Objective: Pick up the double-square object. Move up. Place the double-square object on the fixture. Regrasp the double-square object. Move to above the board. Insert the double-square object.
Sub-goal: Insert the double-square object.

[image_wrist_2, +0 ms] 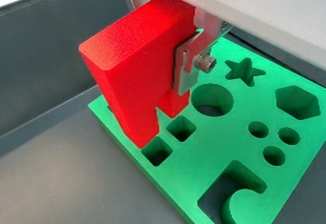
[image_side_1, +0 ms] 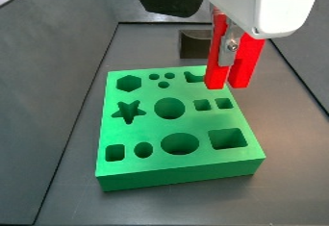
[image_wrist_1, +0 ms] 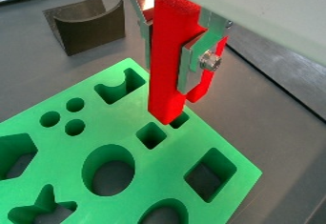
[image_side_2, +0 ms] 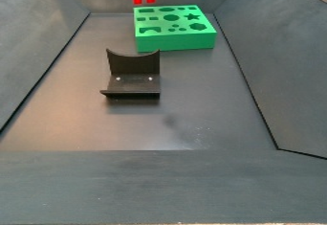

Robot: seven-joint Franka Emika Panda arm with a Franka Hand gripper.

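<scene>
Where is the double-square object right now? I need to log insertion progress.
The double-square object hangs upright in the end effector, its lower end above the small square holes near the edge of the board; the fixture stands apart.

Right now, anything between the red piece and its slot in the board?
Nothing visible. The tool holds the double-square object upright above the board, its lower end above the pair of small square holes near the board's edge. The fixture sits apart from the board.

Clamped in the gripper (image_wrist_1: 192, 51) with brushed silver metal fingers (image_wrist_1: 201, 49), the double-square object (image_wrist_1: 173, 61) looks matt red plastic; below, the board (image_side_1: 180, 163) looks smooth green plastic.
</scene>
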